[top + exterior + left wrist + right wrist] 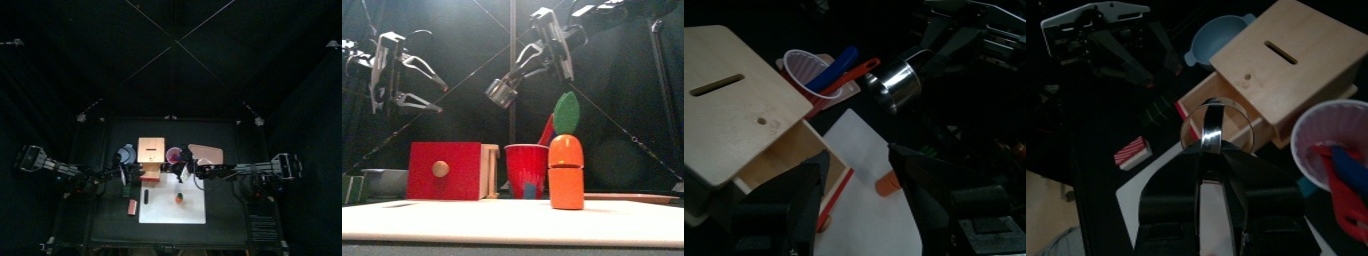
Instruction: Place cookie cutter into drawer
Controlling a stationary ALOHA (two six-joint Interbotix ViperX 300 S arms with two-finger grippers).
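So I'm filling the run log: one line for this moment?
right fingers: gripping round metal cookie cutter, aloft | light wooden drawer box: open | left fingers: open, empty

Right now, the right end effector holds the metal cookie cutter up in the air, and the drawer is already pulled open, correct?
Correct. The right end effector holds the cookie cutter aloft, and the drawer is open: the wrist views show its red front out from the box.

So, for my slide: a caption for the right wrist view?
Right gripper holds a metal cookie cutter above the wooden drawer box.
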